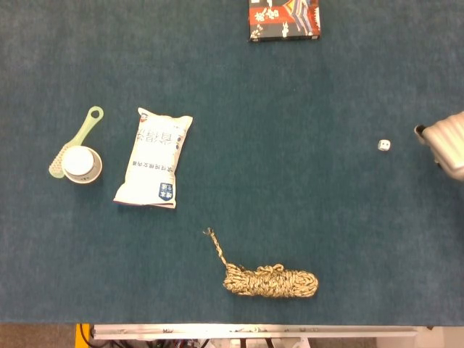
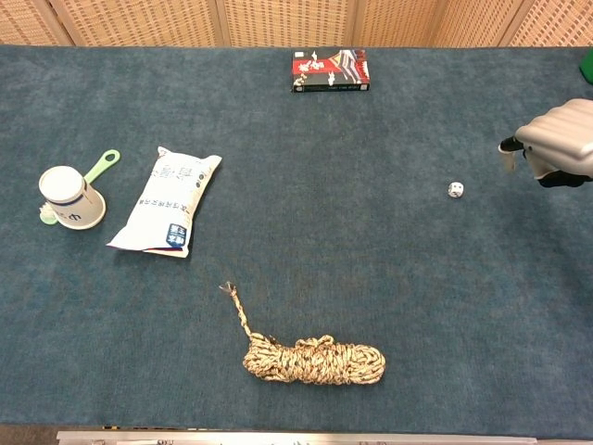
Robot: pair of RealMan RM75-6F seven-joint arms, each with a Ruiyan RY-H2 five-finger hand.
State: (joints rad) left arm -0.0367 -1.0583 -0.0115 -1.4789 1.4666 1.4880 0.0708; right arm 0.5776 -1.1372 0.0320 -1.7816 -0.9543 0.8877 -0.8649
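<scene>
My right hand point(image 1: 444, 145) point(image 2: 554, 146) reaches in from the right edge of the table, low over the blue cloth. Its silver fingers point(image 2: 556, 128) lie side by side, pointing left, with the thumb apart below them and nothing held. A small white die point(image 1: 384, 145) point(image 2: 455, 189) lies just left of the hand, a short gap away. My left hand shows in neither view.
A coil of tan rope point(image 1: 270, 280) point(image 2: 313, 361) lies near the front edge. A white snack bag point(image 1: 154, 157) point(image 2: 164, 200), a paper cup point(image 1: 80, 164) point(image 2: 69, 197) and a green brush point(image 1: 78, 139) sit at the left. A printed box point(image 1: 284, 19) point(image 2: 330, 70) is at the back.
</scene>
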